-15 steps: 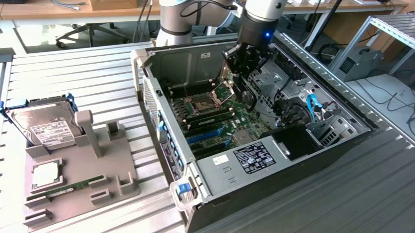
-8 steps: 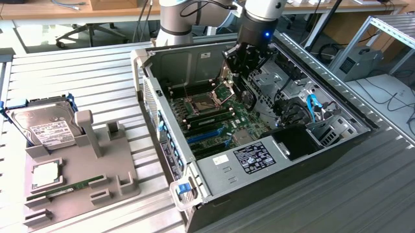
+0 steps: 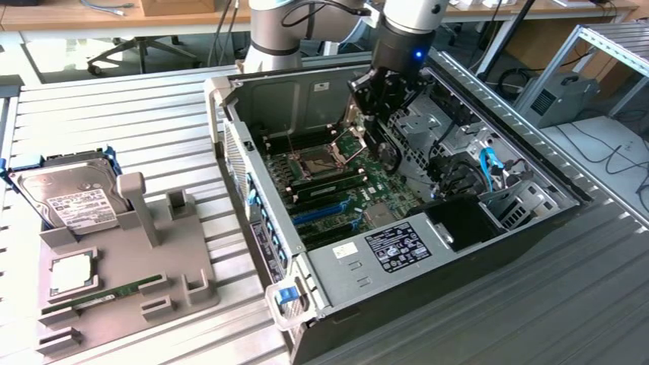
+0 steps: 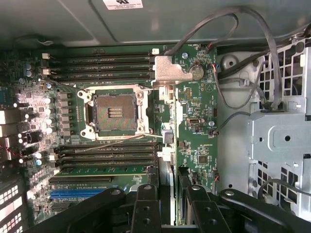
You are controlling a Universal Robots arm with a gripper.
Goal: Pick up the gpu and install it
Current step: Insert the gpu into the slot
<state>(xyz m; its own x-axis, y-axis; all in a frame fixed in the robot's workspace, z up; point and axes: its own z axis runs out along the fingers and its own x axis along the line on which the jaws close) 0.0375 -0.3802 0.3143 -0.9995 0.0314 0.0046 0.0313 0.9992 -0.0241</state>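
Slatted metal table [image 3: 121,114], open computer case [image 3: 335,262]: gpu [image 3: 387,150] lifted, not yet seated.
My end effector [image 4: 169,191], narrowed, clamps it edge-on above the motherboard [image 4: 194,121], frame centre.

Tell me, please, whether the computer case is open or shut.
Open: the case has no cover on, and its motherboard lies exposed.

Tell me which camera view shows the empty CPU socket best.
The wrist view: the CPU socket faces the camera squarely, its metal frame and dark centre unobstructed. The exterior view shows the socket at a slant, deep inside the open computer case.
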